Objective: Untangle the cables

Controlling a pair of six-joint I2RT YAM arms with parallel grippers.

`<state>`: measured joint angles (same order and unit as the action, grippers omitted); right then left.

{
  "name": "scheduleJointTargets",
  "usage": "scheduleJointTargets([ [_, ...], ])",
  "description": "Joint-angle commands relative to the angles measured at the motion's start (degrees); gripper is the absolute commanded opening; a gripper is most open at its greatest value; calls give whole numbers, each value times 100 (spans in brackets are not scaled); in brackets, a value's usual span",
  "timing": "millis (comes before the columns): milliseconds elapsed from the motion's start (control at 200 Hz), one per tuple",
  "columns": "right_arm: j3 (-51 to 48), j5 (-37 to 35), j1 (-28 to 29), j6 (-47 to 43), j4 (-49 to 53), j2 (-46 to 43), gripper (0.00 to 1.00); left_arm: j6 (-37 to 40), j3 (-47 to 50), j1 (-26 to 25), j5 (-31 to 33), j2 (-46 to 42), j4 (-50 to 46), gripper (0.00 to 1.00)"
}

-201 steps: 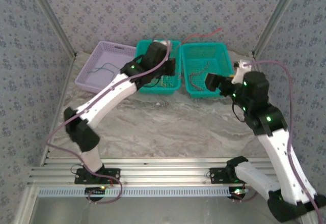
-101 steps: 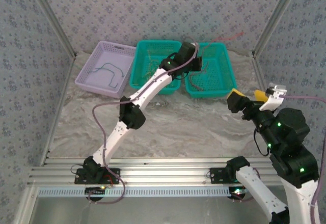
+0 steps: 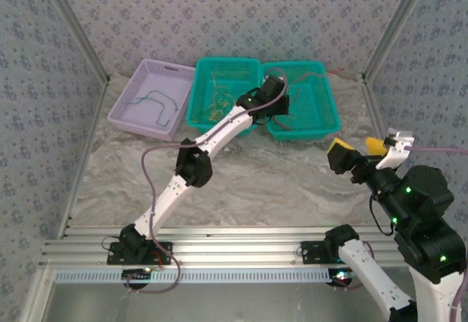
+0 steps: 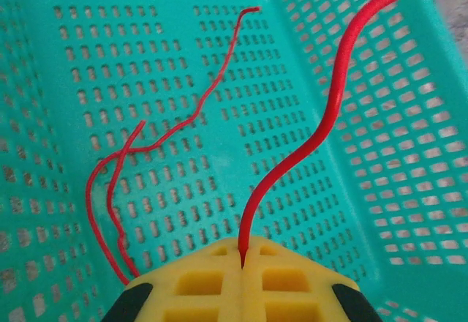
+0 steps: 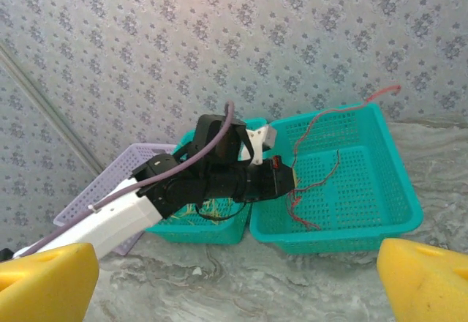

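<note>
Marbled table [image 3: 248,183] bearing three baskets [image 3: 228,60]

Soft, even light from above, bright throughout. Overhead: faint shade beneath the teal baskets [image 3: 303,132] near 12 o'clock, mild softness overall. Left wrist: crisp on the mesh, slightly soft on the yellow fingers [image 4: 197,285] at 6 o'clock. Right wrist: blurred yellow fingertips [image 5: 44,285] at 7 and 5 o'clock, wall [image 5: 292,29] somewhat washed toward 12.

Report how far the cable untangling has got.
Done, apparently: a grey-blue cable lies in the purple basket, and red wires lie in the right teal basket. In hand: the left gripper is shut on another red cable above that basket; the right gripper is open, empty. Left: the yellowish bundle in the middle teal basket.
</note>
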<state>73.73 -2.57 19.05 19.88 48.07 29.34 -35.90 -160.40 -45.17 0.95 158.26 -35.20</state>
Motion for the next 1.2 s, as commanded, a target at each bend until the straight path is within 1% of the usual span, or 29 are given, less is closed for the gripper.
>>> scheduleJointTargets([
  [0, -99, 240, 21, 7, -99, -69, 100, -139, -82, -21, 300, 117, -244, 0],
  [245, -259, 362, 24, 68, -175, 40, 100, -428, 88, -11, 373, 234, -250, 0],
  [295, -263, 383, 27, 73, -154, 82, 100, -531, 82, 12, 322, 277, -249, 4],
  [400, -294, 445, 27, 99, -122, 158, 100, -681, 88, 48, 309, 344, -285, 7],
  [565, -376, 568, 20, 130, -166, 280, 100, -731, 88, 50, 227, 420, -332, 8],
  [660, -401, 660, 20, 149, -158, 373, 100, -738, 88, 60, 224, 448, -338, 19],
  [710, -419, 687, 25, 168, -161, 404, 100, -724, 88, 61, 224, 454, -442, 28],
  [864, -456, 677, 25, 191, -227, 422, 100, -701, 80, 92, 179, 455, -471, 32],
  [964, -465, 641, 24, 168, -228, 449, 100, -712, 49, 105, 155, 429, -431, 42],
  [1029, -476, 634, 32, 168, -239, 458, 100, -707, 24, 118, 115, 377, -404, 50],
  [1084, -489, 613, 32, 161, -267, 475, 100, -686, 17, 113, 106, 309, -404, 52],
  [1124, -492, 601, 29, 162, -281, 484, 100, -685, 9, 113, 86, 268, -215, 55],
  [1194, -492, 503, 26, 167, -285, 526, 100, -672, -55, 113, -6, 210, -153, 63],
])
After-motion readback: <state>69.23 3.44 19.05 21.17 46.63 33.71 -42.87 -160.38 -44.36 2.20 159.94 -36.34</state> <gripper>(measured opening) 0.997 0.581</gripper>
